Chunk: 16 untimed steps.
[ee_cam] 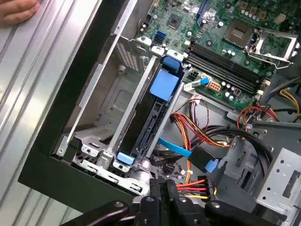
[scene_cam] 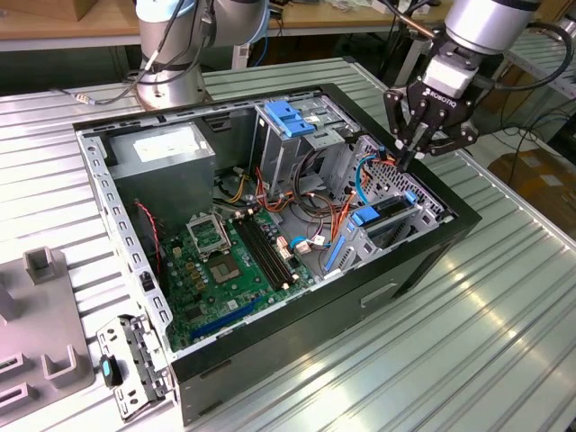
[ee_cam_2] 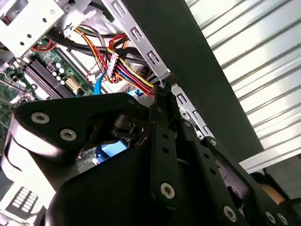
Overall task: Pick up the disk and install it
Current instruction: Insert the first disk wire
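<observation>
The disk [scene_cam: 389, 209] is a dark flat drive with bright blue side rails. It sits on edge in the metal drive bay at the corner of the open computer case [scene_cam: 297, 315] on the exterior view's right. In the first wrist view the disk [ee_cam: 149, 123] stands in the bay slot with its blue tab [ee_cam: 164, 84] showing. My gripper [scene_cam: 407, 160] hovers just above the bay and beyond the disk, apart from it. Its fingers [ee_cam_2: 162, 101] are nearly shut, most likely with something thin between them.
The case holds a green motherboard [scene_cam: 225, 261], a power supply [scene_cam: 162, 148], a tall metal cage topped by a light-blue block [scene_cam: 290, 117], and coloured cable bundles [ee_cam: 202, 136]. A grey fixture [scene_cam: 45, 342] and a metal bracket [scene_cam: 135, 360] lie on the exterior view's left. A hand [ee_cam: 16, 9] rests on the table.
</observation>
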### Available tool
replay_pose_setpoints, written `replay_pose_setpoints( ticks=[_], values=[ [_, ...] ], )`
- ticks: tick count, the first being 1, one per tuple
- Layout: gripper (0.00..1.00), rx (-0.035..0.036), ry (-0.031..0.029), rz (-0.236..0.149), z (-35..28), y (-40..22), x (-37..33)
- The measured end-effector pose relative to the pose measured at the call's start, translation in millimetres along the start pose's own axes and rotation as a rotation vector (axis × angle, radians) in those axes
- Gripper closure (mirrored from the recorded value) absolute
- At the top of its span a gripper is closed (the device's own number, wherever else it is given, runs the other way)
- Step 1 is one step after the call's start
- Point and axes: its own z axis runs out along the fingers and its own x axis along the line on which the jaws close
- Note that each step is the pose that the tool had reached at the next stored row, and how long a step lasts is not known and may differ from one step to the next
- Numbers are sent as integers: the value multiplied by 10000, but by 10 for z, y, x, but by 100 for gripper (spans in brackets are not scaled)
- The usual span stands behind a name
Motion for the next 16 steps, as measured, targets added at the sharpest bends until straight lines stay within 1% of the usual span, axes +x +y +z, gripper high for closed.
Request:
replay_pose_setpoints(
  ticks=[1, 2, 3, 4, 6, 7, 9, 11, 12, 14, 16],
  values=[
    [83, -6, 4, 553, 11, 0, 0],
    [83, -8, 2, 861, 19, 5, -2],
    [83, -9, 4, 862, 19, 27, -12],
    [83, -9, 4, 862, 20, 37, -17],
    [83, -8, 4, 896, 22, 48, -21],
    [83, -9, 6, 989, 22, 48, -21],
    [83, -12, 5, 1277, 24, 48, -22],
    [83, -15, 2, 1814, 30, 49, -22],
    [83, -16, 2, 1957, 31, 49, -22],
    [83, -17, 3, 2122, 32, 49, -22],
    [83, -17, -2, 2180, 34, 54, -24]
  ],
)
